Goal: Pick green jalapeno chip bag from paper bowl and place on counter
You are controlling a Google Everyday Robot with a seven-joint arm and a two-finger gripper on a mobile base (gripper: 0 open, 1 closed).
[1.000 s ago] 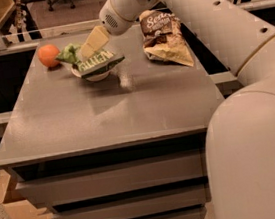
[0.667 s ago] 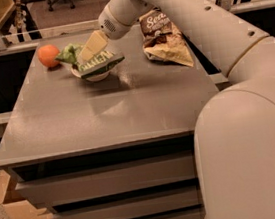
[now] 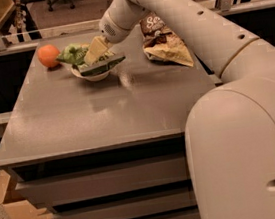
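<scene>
The green jalapeno chip bag [image 3: 77,56] lies crinkled across the white paper bowl [image 3: 92,76] at the far left of the grey counter [image 3: 112,110]. The bag is wider than the bowl and hangs over its rim on both sides. My gripper [image 3: 95,50] reaches down from the arm onto the middle of the bag, right above the bowl. Its pale fingers touch the bag's top.
An orange round fruit [image 3: 49,56] sits just left of the bowl. A brown-and-tan chip bag [image 3: 164,42] lies at the far right of the counter. My arm and body fill the right side. A cardboard box [image 3: 15,213] stands on the floor at lower left.
My gripper has shifted slightly left and lower onto the green bag. The bag and bowl stay in place.
</scene>
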